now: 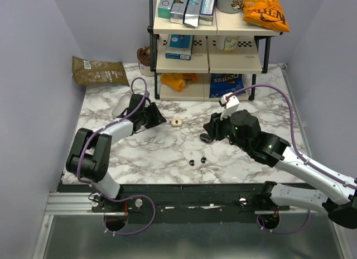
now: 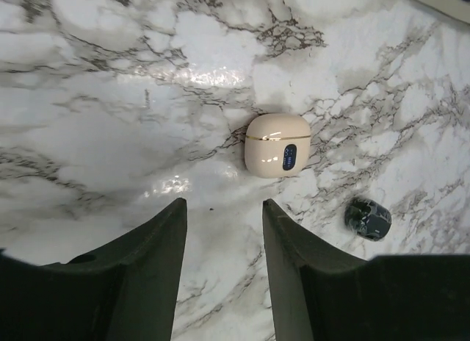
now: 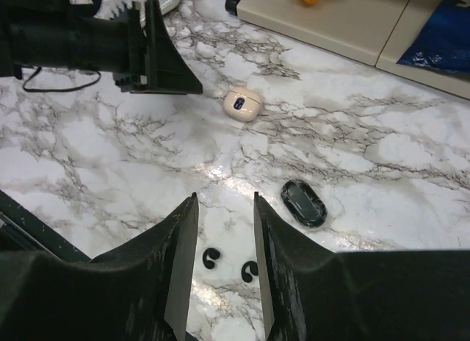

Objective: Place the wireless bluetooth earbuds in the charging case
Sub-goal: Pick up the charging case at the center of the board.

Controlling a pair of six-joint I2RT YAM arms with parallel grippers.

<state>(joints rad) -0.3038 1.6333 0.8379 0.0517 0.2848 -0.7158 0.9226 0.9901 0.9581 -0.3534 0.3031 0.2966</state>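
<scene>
Right hand [image 3: 224, 197], spread and empty, hangs over the white marble bench [image 3: 110, 157]. The two tiny glossy black earbuds [image 3: 211, 258] lie side by side under its fingers, near the front edge. Left hand [image 2: 224, 203], spread too, faces the closed cream rounded charging case [image 2: 277, 145].

Black-and-white jointed arms [image 1: 118, 127] trailing purple cables [image 1: 262, 86], with matte black wedge-shaped gripper fingers [image 2: 147, 282]

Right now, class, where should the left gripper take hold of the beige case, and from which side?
Probably the two side walls of the beige case, below its gold lid seam, coming from above. It lies flat and closed, display up, so those straighter sides are reachable and roughly parallel. The open left gripper points toward it.
</scene>
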